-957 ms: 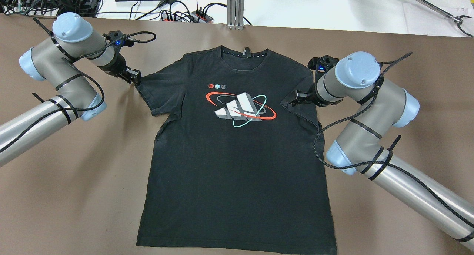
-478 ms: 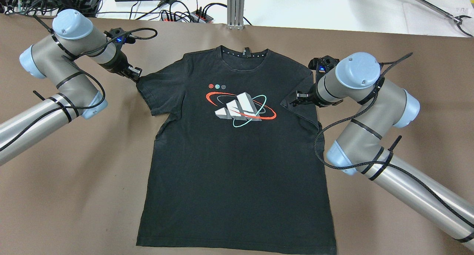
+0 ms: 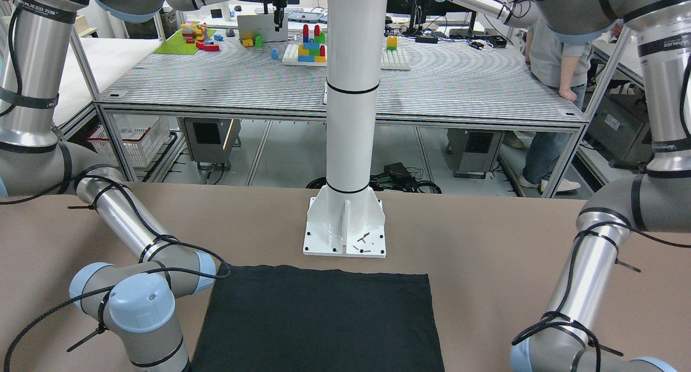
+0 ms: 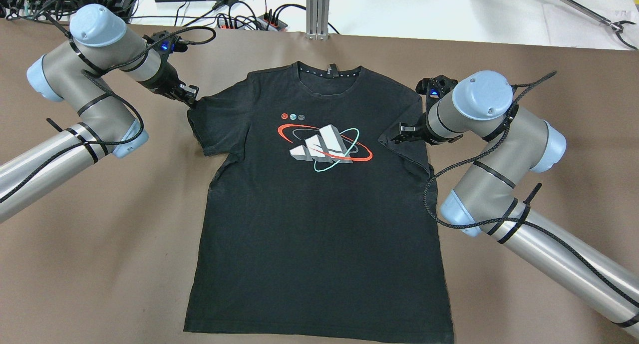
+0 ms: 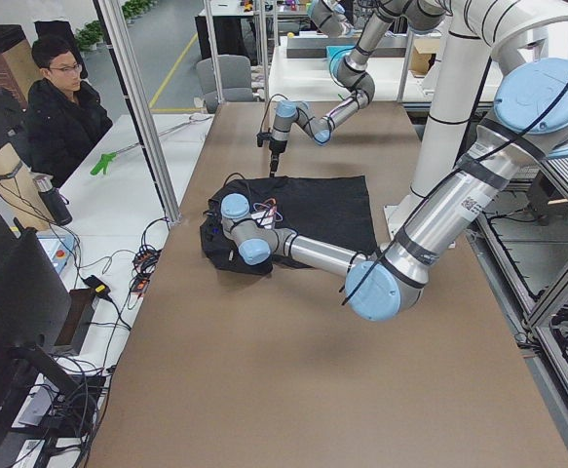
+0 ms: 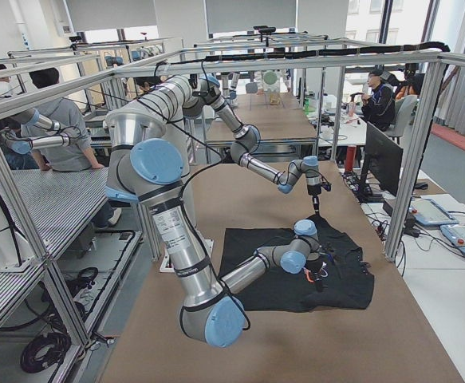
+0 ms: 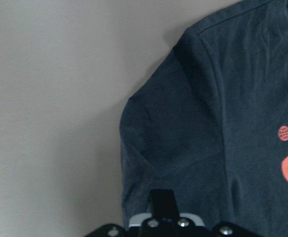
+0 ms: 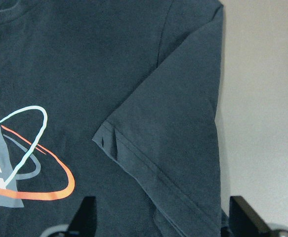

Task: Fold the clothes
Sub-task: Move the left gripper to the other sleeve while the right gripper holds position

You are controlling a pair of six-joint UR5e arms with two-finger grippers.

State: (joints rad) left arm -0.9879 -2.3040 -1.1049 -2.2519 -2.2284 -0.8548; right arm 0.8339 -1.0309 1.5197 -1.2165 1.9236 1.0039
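**Overhead:** The left gripper [image 4: 191, 96], closed on the cuff of the black T-shirt's [image 4: 319, 219] left sleeve [image 4: 212, 119], has edged inward over the past second. It takes the cuff with it toward the chest print [image 4: 324, 147], so the fold on this side appears to be under way. The right gripper [image 4: 399, 133] has not moved and sits over the right sleeve [image 4: 407, 152], already turned in onto the body.

**Front-facing:** Only the shirt's hem shows on the table [image 3: 513, 264]. Both grippers are cut off below the frame.

**Side views:** The grippers are too small to judge.

**Left wrist:** The fingers show together at the bottom edge, against the sleeve. The pinch itself is hidden.

**Right wrist:** The fingers stand wide apart, holding nothing, with the folded sleeve lying between them.
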